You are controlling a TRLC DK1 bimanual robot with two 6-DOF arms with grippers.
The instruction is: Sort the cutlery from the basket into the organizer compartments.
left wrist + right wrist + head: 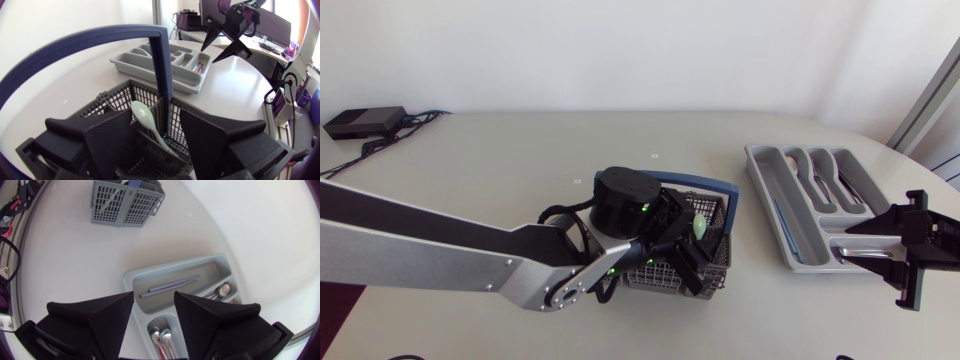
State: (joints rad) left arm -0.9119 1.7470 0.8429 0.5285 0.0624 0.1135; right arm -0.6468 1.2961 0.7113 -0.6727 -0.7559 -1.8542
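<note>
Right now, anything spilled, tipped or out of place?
Nothing stands out. The basket stands upright, with a pale spoon in it between the fingers of the open left gripper. The organizer lies flat with its cutlery inside the compartments. The right gripper is open and empty above it.

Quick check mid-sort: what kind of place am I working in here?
Probably a lab or office test bench, not a kitchen: a plain pale table holds just staged items, a mesh basket and an organizer, plus a black box with cables at its far corner.
</note>
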